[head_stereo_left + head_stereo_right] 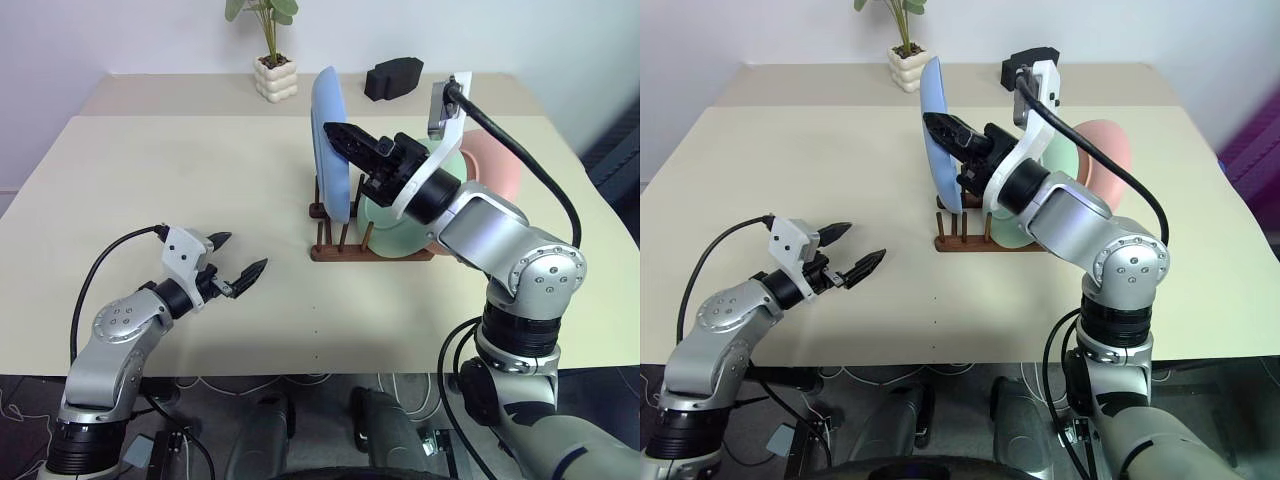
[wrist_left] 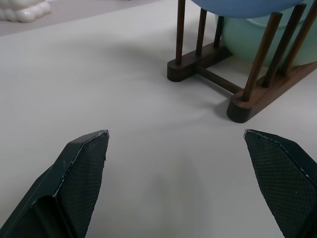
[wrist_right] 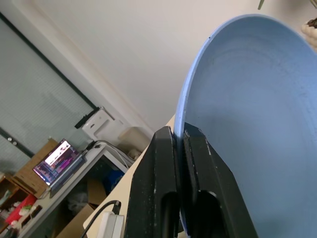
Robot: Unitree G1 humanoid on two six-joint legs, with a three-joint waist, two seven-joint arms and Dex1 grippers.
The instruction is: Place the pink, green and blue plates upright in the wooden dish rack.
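Nearest the camera, the left gripper (image 1: 240,254) hovers low over the near left part of the beige table (image 1: 150,170), its two black fingers (image 2: 81,166) spread wide with nothing between them, pointing toward the rack across a stretch of bare tabletop. Wide open surface lies to its left and beyond it, reaching to the table's far edge.

Right of centre stands the wooden dish rack (image 1: 340,245): dark brown, two parallel base rails joined by a crossbar, with thin upright pegs rising from them. It sits well in from the table's edges. A blue plate (image 1: 330,140) stands on edge at the rack's left end, its lower rim down among the pegs. The right gripper (image 1: 340,135) is pinched shut on the upper rim of the blue plate, one finger on each face of it, as the right wrist view shows. Just right of the blue one, a pale green plate (image 1: 395,225) stands in the rack, and a pink plate (image 1: 495,165) shows beyond it on the right, partly hidden by the right arm.

At the table's far edge sit a small white pot with a green plant (image 1: 274,75) and a black object (image 1: 395,78), both well apart from the rack.
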